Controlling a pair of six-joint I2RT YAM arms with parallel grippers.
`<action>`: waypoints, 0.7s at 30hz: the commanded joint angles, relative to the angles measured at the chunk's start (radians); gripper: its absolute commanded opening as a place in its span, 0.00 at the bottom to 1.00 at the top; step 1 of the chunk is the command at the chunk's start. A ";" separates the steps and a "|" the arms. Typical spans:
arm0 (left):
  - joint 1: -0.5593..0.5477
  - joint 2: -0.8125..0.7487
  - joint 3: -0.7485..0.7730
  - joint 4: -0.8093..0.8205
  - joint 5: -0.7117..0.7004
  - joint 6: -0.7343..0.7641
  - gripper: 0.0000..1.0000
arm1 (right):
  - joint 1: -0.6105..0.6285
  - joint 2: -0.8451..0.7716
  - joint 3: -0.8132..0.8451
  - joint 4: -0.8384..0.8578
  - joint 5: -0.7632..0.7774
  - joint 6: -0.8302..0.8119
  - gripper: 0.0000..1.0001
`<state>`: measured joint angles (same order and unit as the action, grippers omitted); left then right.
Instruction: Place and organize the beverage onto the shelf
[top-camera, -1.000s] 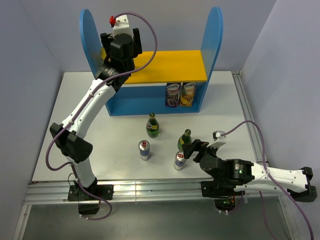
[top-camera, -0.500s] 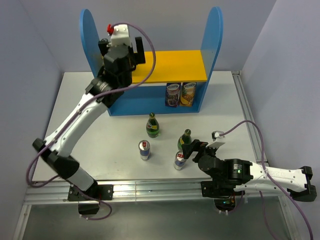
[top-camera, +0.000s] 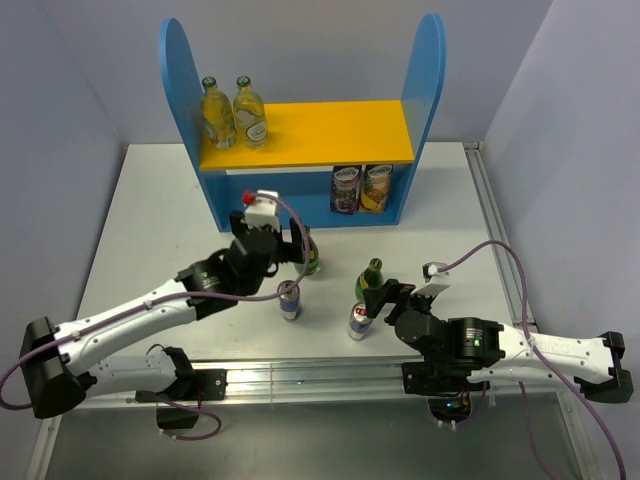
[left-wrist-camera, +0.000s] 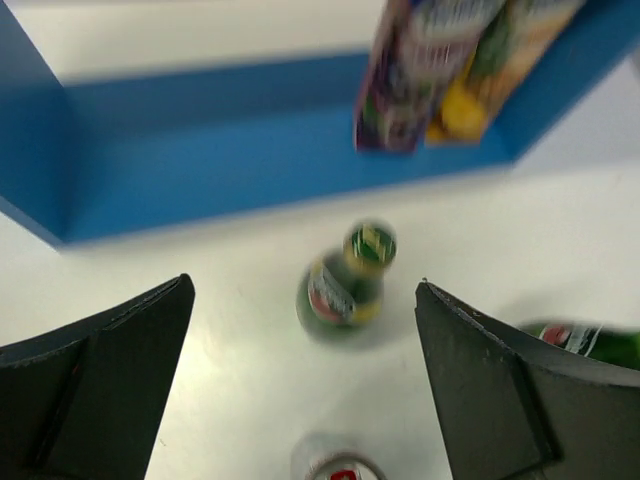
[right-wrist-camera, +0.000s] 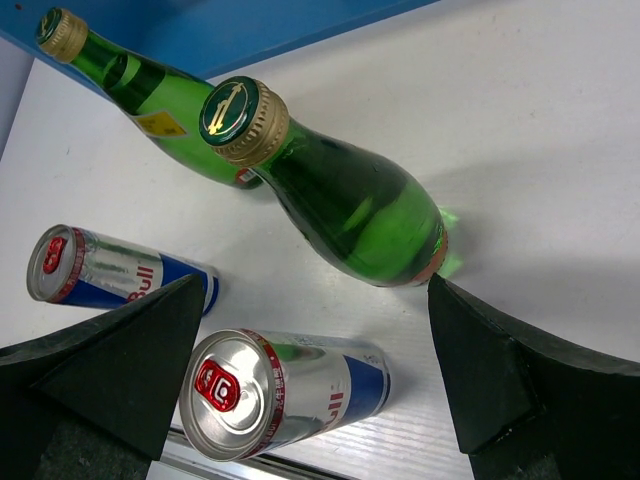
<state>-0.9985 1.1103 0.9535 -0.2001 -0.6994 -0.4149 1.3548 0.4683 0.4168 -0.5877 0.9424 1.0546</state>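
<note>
Two pale-yellow glass bottles (top-camera: 215, 112) (top-camera: 249, 110) stand at the left end of the shelf's (top-camera: 330, 130) yellow upper board. On the table stand two green bottles (top-camera: 309, 258) (top-camera: 370, 278) and two blue-silver cans (top-camera: 289, 300) (top-camera: 359, 320). My left gripper (top-camera: 296, 256) hovers open over the left green bottle (left-wrist-camera: 345, 285) and the can (left-wrist-camera: 335, 465) near it, holding nothing. My right gripper (top-camera: 384, 296) is open and low, beside the right green bottle (right-wrist-camera: 340, 195) and the can (right-wrist-camera: 280, 390). The other bottle (right-wrist-camera: 150, 110) and can (right-wrist-camera: 120, 270) show further left.
Two fruit-printed cartons (top-camera: 361, 187) stand at the right end of the shelf's lower tier, also in the left wrist view as the cartons (left-wrist-camera: 450, 70). A metal rail (top-camera: 300, 380) runs along the near table edge. Grey walls close in both sides.
My left arm has left the upper board, where two pale-yellow bottles now show, and has come down over the table by the left green bottle. The right arm has not moved.
</note>
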 joint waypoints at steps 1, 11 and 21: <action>-0.015 -0.003 -0.128 0.191 0.092 -0.122 0.99 | 0.000 0.001 0.013 0.005 0.038 0.019 1.00; -0.051 0.184 -0.159 0.361 0.089 -0.128 0.99 | -0.002 -0.022 0.007 -0.001 0.038 0.030 1.00; -0.051 0.384 -0.090 0.412 0.029 -0.082 0.99 | 0.000 -0.020 0.007 0.000 0.036 0.027 1.00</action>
<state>-1.0443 1.4784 0.8158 0.1337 -0.6353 -0.5140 1.3548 0.4568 0.4168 -0.5911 0.9424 1.0588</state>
